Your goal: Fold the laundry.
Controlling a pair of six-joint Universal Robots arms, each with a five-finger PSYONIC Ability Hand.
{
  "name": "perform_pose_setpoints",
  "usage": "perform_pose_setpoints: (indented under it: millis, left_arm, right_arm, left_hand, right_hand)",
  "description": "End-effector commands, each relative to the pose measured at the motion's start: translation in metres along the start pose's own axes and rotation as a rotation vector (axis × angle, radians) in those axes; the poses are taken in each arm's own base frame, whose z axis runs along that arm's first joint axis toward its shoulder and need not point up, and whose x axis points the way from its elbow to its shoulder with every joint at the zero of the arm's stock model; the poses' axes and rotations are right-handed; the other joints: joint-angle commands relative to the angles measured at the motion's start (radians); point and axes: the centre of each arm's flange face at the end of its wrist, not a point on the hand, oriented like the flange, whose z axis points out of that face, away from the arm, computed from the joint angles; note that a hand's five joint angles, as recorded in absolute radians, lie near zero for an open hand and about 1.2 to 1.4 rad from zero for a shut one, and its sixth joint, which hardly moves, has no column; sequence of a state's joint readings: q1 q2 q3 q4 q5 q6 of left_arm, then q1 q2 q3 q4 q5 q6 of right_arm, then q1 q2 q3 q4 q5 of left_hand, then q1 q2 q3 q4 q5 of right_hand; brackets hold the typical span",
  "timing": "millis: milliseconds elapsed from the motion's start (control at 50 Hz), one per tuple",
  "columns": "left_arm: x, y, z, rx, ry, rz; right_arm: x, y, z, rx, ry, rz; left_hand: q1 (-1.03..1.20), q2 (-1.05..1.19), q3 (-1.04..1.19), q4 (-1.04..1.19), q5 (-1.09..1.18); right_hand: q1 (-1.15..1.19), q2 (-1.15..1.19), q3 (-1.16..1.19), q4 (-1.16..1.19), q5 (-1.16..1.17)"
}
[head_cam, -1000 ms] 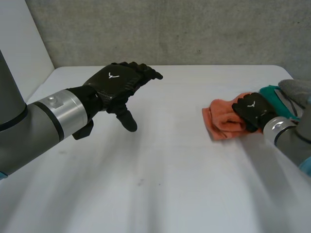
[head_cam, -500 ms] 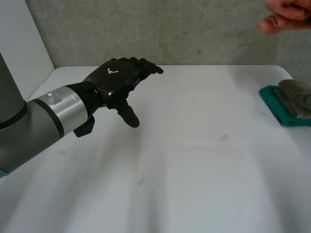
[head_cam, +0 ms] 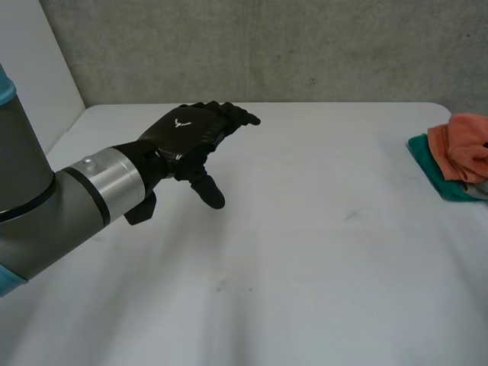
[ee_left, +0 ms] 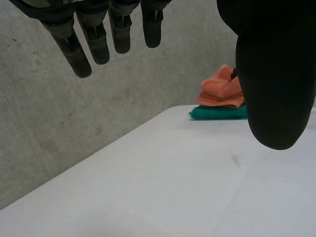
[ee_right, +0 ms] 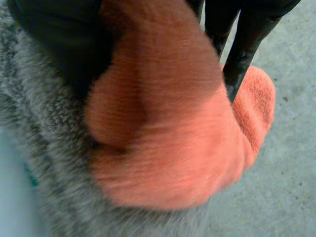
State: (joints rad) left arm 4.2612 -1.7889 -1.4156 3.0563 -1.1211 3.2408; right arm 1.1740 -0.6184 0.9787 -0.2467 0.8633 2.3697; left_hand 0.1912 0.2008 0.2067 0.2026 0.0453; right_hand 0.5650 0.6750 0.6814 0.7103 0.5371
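Note:
A folded orange cloth (head_cam: 461,145) lies on top of a small stack at the table's right edge, over a grey cloth (head_cam: 479,187) and a teal cloth (head_cam: 428,162). In the right wrist view the orange cloth (ee_right: 168,138) bulges between the thumb and fingers of my right hand (ee_right: 54,44), with the fuzzy grey cloth (ee_right: 39,168) beneath it. My left hand (head_cam: 187,133) hovers over the table's left part, open, fingers straight and holding nothing. Past my left hand's fingers (ee_left: 94,39), the left wrist view has the orange cloth (ee_left: 222,91) on the teal cloth (ee_left: 217,113) in the distance.
The white table (head_cam: 305,252) is bare between my left hand and the stack. A grey concrete wall (head_cam: 305,46) runs behind the far edge.
The orange cloth went from the table's right part onto the stack at the right edge, carried by my right hand. The cloth seen held up at the upper right is now down. My left hand barely shifted.

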Motion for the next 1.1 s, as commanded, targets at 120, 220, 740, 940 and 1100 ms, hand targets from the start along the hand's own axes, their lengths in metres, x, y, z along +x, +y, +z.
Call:
perform_pose_setpoints:
  millis: [120,220,740,940,1100]
  left_arm:
    - [-0.001,-0.004,-0.001,0.010,-0.004,0.004]
    - [-0.001,-0.006,-0.002,0.016,-0.005,0.006]
    - [-0.047,-0.054,-0.039,0.193,-0.456,-0.048]
    - [-0.066,-0.039,-0.044,0.150,-0.561,-0.060]
    - [-0.067,-0.018,-0.040,0.130,-0.562,-0.071]
  right_arm:
    - [0.049,-0.068,-0.015,0.010,0.122,0.115]
    - [0.062,-0.099,-0.017,0.042,0.189,0.151]
    - [-0.092,-0.311,-0.117,0.137,0.052,0.455]
    - [-0.131,-0.322,-0.137,0.126,0.123,0.456]
    - [-0.151,-0.307,-0.137,0.155,0.115,0.477]
  left_hand:
    - [0.031,0.022,0.016,0.020,0.002]
    - [0.031,0.022,0.016,0.020,0.002]
    - [0.014,0.004,-0.002,0.002,-0.015]
    - [0.005,-0.005,-0.011,-0.007,-0.024]
    - [-0.007,-0.017,-0.023,-0.018,-0.036]
  right_hand:
    - [-0.391,-0.500,-0.507,-0.536,-0.537]
    - [-0.391,-0.500,-0.507,-0.536,-0.537]
    - [-0.391,-0.500,-0.507,-0.536,-0.537]
    - [-0.391,-0.500,-0.507,-0.536,-0.537]
    - [-0.391,-0.500,-0.507,-0.536,-0.537]
